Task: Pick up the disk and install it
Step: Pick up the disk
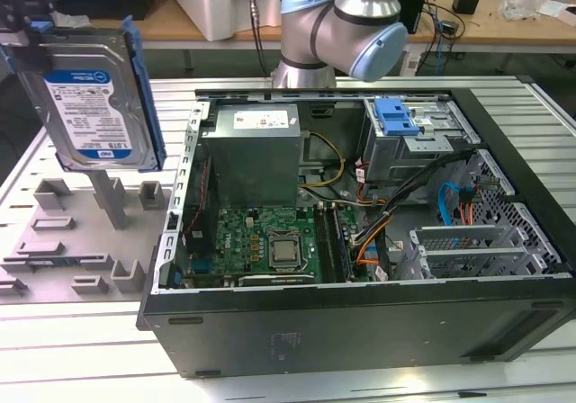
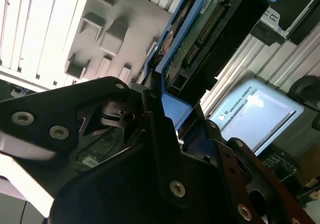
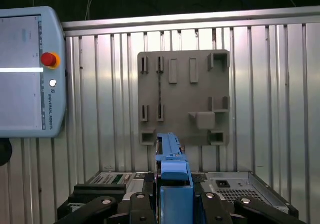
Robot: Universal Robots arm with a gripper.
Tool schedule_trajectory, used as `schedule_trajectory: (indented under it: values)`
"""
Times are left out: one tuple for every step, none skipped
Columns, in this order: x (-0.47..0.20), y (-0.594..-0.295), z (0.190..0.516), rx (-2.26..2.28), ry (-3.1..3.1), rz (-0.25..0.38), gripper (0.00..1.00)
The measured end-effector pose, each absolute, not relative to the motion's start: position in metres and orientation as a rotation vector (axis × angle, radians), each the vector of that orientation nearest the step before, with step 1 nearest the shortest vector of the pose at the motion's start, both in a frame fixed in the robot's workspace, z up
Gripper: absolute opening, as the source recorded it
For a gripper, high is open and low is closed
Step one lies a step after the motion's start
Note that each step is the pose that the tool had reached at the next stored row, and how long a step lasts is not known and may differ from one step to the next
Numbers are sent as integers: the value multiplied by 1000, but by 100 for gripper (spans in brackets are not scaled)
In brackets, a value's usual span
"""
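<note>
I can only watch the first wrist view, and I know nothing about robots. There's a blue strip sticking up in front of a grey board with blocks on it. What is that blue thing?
Observer: It's the frame edging the disk. The exterior view shows the disk's silver face with a blue-and-white label, standing upright.
Operator: Is it resting on the board?
Observer: No. The gripper is shut on it, and in the exterior view it hangs in the air above the grey board.
Operator: Anything else nearby?
Observer: Yes. On the exterior view's right of the board lies an open computer case, with a light-blue clip on the cage inside.
</note>
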State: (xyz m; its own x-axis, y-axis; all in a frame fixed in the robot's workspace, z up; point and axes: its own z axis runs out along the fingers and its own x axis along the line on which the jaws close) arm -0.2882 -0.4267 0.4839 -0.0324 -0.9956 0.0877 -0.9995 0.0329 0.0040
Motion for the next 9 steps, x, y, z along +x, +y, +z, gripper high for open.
schedule_trajectory:
  values:
    - [-285,-427,484,2138,-2209,89,36]
    - [-281,-427,484,2138,-2208,88,36]
    - [-278,-428,484,2137,-2208,87,36]
    - [-272,-428,484,2137,-2208,86,36]
    - [-269,-429,485,2137,-2207,85,36]
    - [-266,-429,485,2136,-2207,85,36]
    - [-260,-430,485,2136,-2206,84,36]
    - [-250,-431,485,2135,-2205,81,36]
    - [-243,-432,485,2134,-2204,80,36]
